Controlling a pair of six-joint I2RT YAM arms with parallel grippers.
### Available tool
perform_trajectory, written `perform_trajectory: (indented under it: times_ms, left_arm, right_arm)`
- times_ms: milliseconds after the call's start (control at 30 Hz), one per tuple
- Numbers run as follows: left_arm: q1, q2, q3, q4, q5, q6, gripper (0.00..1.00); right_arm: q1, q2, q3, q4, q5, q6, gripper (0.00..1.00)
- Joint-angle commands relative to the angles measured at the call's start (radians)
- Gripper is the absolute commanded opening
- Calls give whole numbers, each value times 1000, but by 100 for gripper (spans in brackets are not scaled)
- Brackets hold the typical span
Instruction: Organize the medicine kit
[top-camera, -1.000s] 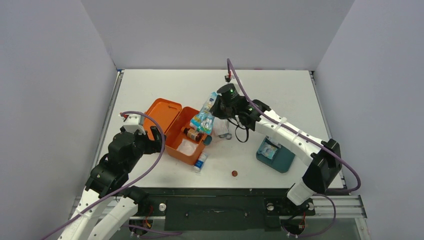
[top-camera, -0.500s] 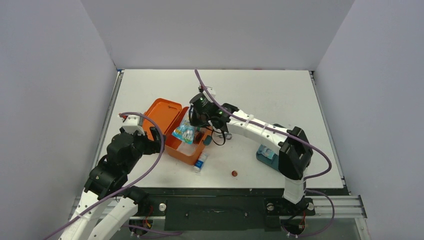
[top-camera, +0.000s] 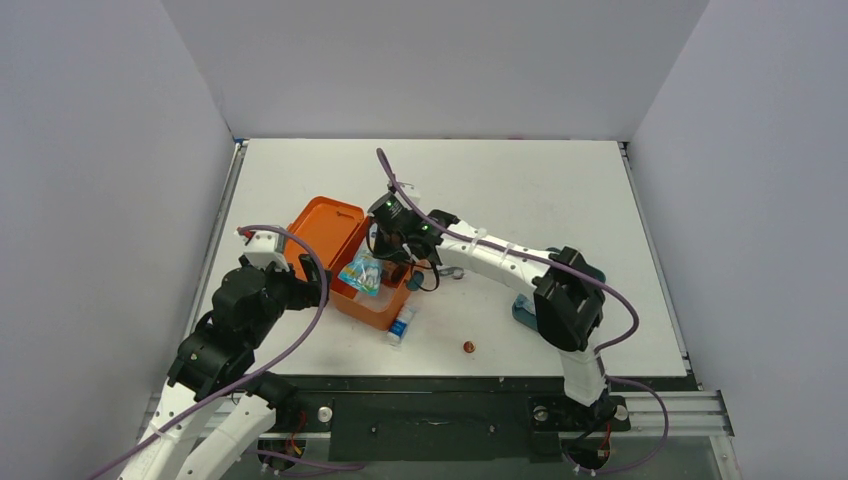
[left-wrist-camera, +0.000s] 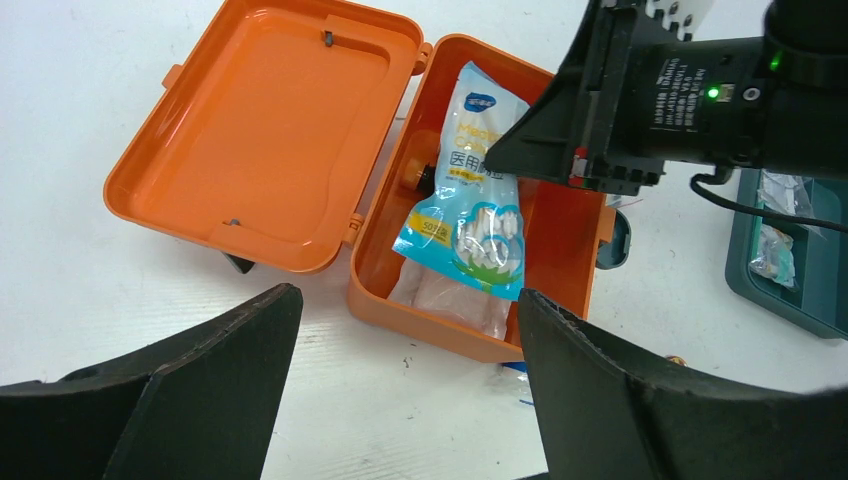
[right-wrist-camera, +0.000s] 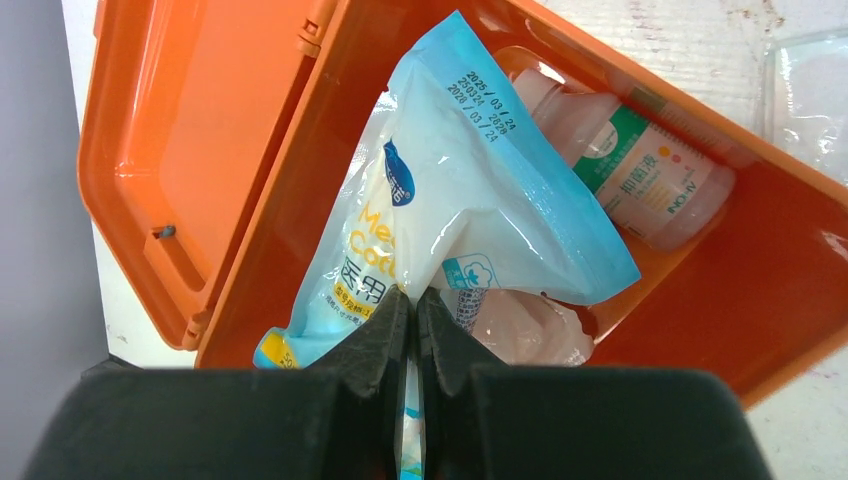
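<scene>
Pouch (left-wrist-camera: 470, 200) lowered into medicine kit (left-wrist-camera: 260, 130); right jaws pinch its edge.

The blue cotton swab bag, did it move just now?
Yes. The cotton swab bag, pinched in the right pincer, went left and toward the arms' bases, from the far right corner of the orange medicine kit into its open box.

A white table (top-camera: 540, 185) sits enclosed on three sides by plain pale grey walls (top-camera: 430, 60), evenly lit.
</scene>
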Motion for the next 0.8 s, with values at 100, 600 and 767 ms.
perform_trajectory:
  times_ms: [100,600,767]
  left_arm:
    - [-4,1,2,46,15,9,77]
    - [-4,18,3,46,16,11,77]
    - [-4,22,3,47,14,10,77]
  right_arm:
    - [-30,83,101,24,-44,4,0]
    - [-67,178,187,13,-69,-28,23]
    - [-68,139,188,12,-61,-44,29]
